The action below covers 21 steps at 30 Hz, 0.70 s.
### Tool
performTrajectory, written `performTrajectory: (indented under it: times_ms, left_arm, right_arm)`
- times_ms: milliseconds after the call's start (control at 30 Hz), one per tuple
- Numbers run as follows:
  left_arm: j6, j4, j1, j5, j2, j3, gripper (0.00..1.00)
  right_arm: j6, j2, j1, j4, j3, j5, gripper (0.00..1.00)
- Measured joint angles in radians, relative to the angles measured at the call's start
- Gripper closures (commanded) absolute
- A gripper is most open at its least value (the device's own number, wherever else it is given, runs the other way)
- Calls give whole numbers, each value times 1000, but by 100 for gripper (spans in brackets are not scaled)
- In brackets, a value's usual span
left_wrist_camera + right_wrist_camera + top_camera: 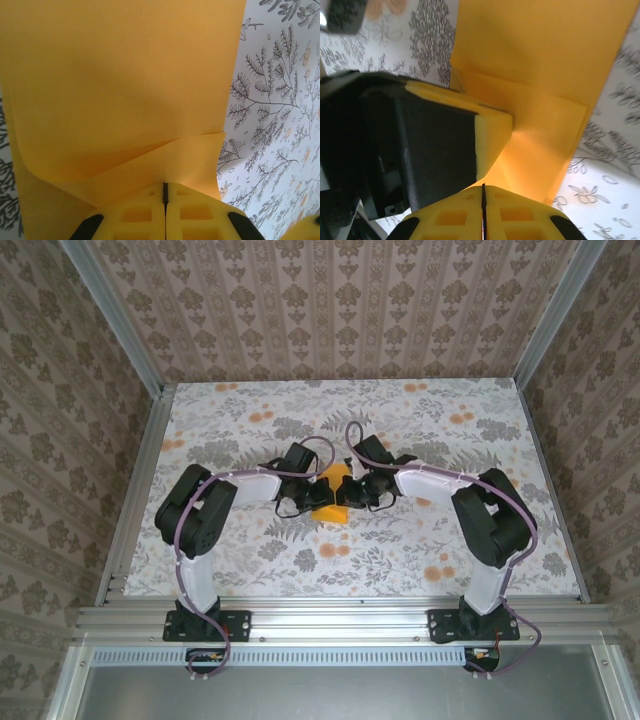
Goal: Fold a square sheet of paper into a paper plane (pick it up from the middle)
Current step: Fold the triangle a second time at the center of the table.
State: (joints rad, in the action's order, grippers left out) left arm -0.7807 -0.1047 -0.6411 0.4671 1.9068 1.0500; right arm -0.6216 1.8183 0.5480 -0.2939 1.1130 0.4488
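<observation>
The orange-yellow square sheet of paper [333, 510] is lying on the middle of the table between the two grippers, folded into a smaller creased shape. In the left wrist view the sheet of paper [125, 75] has a folded flap, and it runs down into the tips of my left gripper [165, 186], which is shut on it. My right gripper [483, 187] is also shut, and the paper [545, 55] meets its tips. One yellow pad of the left gripper's fingers [492, 132] presses the paper close beside the right tips. From above, the left gripper [320, 496] and right gripper [352, 490] nearly touch.
The flower-printed tablecloth [400, 550] covers the table around the arms. Patterned walls and aluminium posts [138, 490] close off the left, right and far sides. Both arms arch inward from their bases at the near edge.
</observation>
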Motion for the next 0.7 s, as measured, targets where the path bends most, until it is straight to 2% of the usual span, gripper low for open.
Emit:
performTrajectory:
  times_ms: [400,700]
  left_arm:
    - [0,0,-1,4,3,4,94]
    - [0,0,-6,6,3,4,94]
  right_arm:
    - [-11,58,1,32,-74,26,91]
    - [-7,-25,0,-13,-114,23,90]
